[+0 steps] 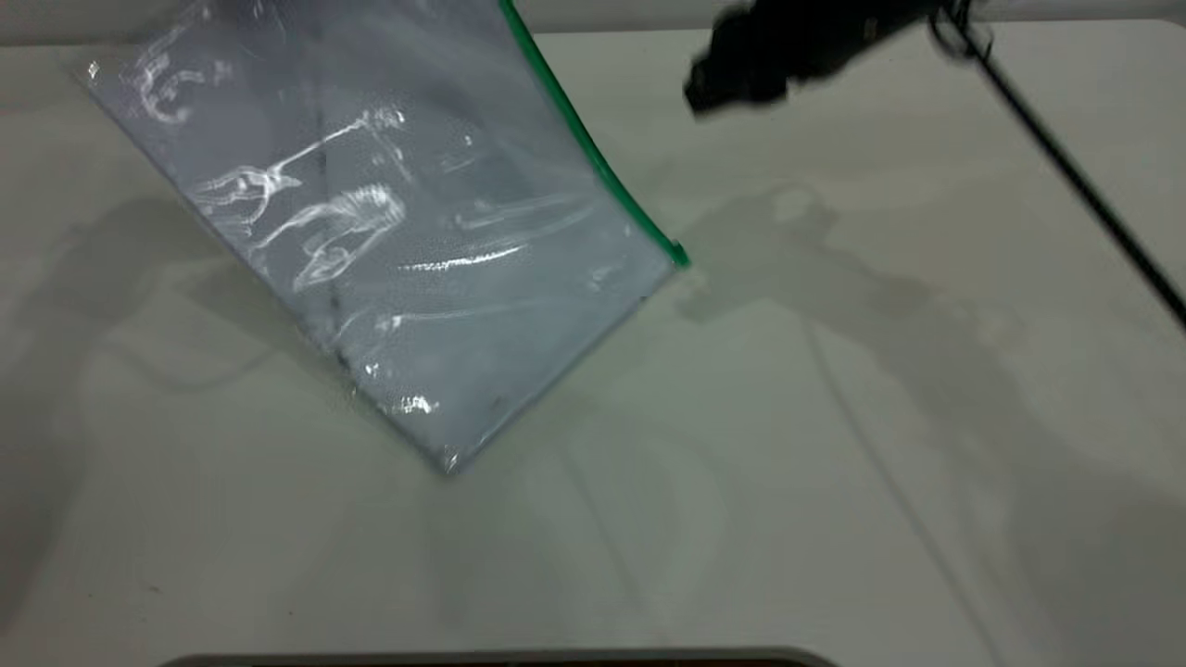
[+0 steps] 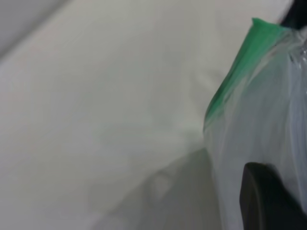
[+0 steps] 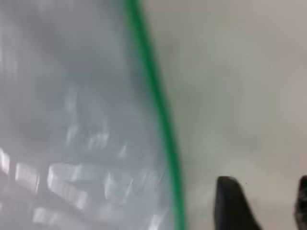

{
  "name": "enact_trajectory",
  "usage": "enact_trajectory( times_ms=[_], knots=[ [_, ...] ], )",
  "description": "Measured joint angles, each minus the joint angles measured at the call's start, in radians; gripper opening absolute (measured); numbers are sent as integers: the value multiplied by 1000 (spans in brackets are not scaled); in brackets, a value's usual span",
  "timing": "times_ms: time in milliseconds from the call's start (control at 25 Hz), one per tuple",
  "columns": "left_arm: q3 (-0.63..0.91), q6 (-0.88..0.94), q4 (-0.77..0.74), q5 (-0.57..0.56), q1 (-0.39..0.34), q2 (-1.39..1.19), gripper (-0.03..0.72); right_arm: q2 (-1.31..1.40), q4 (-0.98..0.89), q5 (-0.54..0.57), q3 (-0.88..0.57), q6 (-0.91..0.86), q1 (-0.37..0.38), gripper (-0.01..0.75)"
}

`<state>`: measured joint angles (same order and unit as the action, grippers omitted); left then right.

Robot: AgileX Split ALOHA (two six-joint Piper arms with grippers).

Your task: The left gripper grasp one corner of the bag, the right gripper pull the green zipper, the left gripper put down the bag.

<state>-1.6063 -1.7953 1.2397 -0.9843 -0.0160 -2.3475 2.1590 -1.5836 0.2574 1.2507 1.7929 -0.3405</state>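
Observation:
The bag (image 1: 389, 232) is lifted and hangs tilted, with its lowest corner near the table (image 1: 834, 417). Its top runs out of the exterior view. The green zipper (image 1: 593, 157) runs down its right edge to a small thicker green end (image 1: 681, 255). My left gripper (image 2: 288, 182) is out of the exterior view; in its wrist view one finger (image 2: 268, 201) lies against the bag (image 2: 268, 124) beside the zipper (image 2: 240, 67). My right gripper (image 1: 732, 74) hovers at the top right, apart from the zipper. In its wrist view it (image 3: 264, 191) is open over bare table beside the zipper (image 3: 158, 110).
A black cable (image 1: 1066, 167) runs from the right arm diagonally across the table's right side. Arm and bag shadows fall on the white tabletop. A dark edge (image 1: 500, 660) shows at the bottom of the exterior view.

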Motion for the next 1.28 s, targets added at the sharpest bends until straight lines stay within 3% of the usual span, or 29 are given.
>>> enact_trajectory(
  times_ms=[160, 320, 440, 560, 760, 880, 1040, 1280],
  knots=[
    [33, 9, -2, 1, 35, -34, 55, -135, 6, -1, -1, -45, 0, 559],
    [45, 48, -8, 14, 87, -71, 101, -271, 49, 100, -1, -163, 0, 587],
    [45, 115, -4, 73, 122, -80, 211, -368, 163, 217, -1, -346, 0, 558],
    [45, 199, 0, 144, 138, -80, 376, -429, 351, 340, -1, -549, 0, 539],
    [45, 254, 3, 232, 95, -29, 571, -503, 711, 565, -1, -924, 0, 533],
    [45, 298, 3, 189, 32, 68, 588, -553, 858, 711, -1, -1116, 0, 533],
    [45, 483, -5, 31, -54, 245, 550, -623, 977, 922, -1, -1292, 0, 531],
    [45, 679, -182, -183, -125, 536, 518, -733, 1109, 961, -2, -1468, 0, 529]
  ],
)
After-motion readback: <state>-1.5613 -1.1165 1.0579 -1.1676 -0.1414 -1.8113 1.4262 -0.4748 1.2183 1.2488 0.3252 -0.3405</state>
